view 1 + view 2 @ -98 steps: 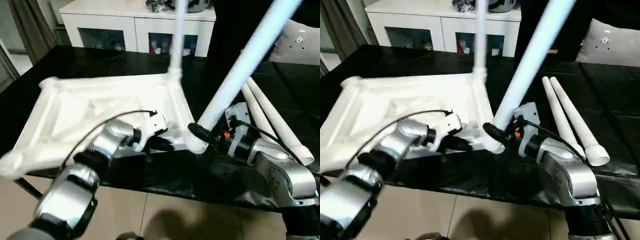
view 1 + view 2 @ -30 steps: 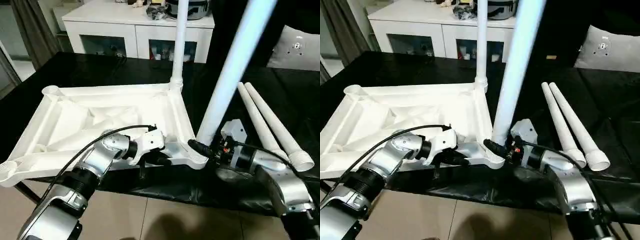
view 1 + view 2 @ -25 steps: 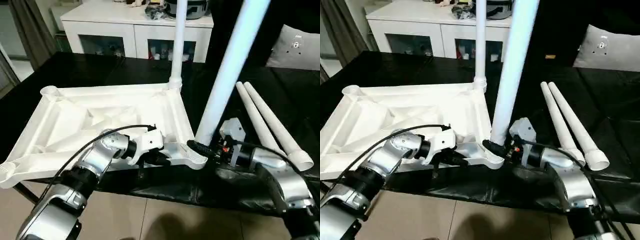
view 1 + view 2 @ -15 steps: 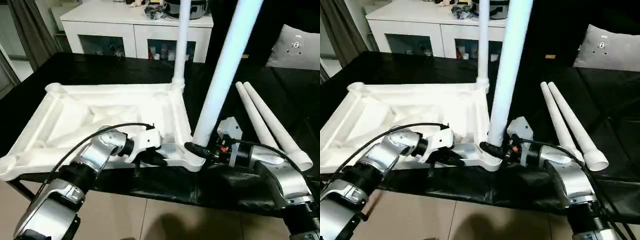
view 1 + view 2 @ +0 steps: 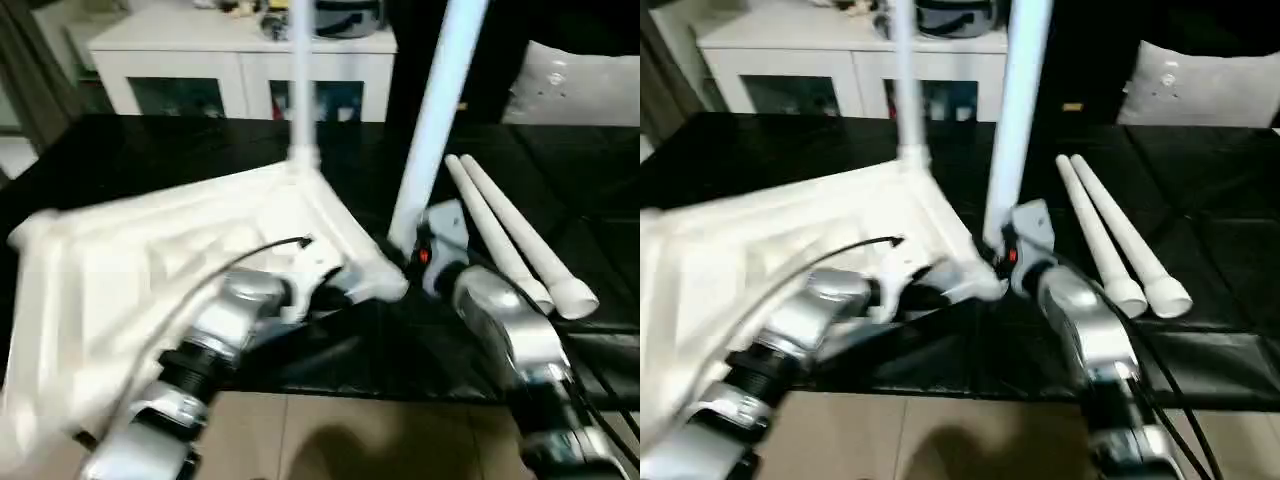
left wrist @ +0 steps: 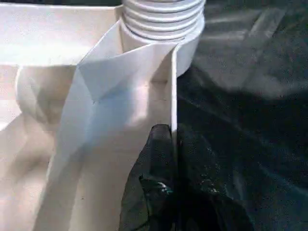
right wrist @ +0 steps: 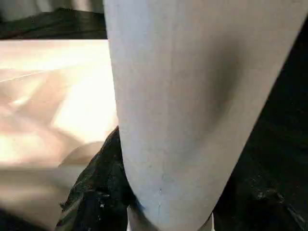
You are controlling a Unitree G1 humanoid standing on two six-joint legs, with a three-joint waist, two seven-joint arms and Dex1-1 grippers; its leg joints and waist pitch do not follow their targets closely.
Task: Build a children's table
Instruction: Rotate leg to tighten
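White plastic table top [image 5: 150,250] lies underside up on the black worktop [image 5: 150,150], and the left gripper [image 6: 174,159] pinches its thin side wall: one black finger sits inside the rim, the other outside, closed on the plastic just below a ribbed corner socket [image 6: 163,21]. The right gripper [image 7: 144,192] is clamped round the base of a leg [image 5: 430,120], its dark fingers [image 7: 101,183] wrapping either side of the white tube where it meets the near right corner of the top. That leg rises steeply from the corner socket and leans a little to the robot's right. A second leg [image 5: 300,80] stands upright in the far corner socket. The top sits skewed on the worktop, its near left part reaching past the front edge. Two loose legs [image 5: 510,245] lie side by side, touching, on the worktop to the right of the right gripper. Behind the worktop stands a white cabinet [image 5: 240,70] with glass doors.
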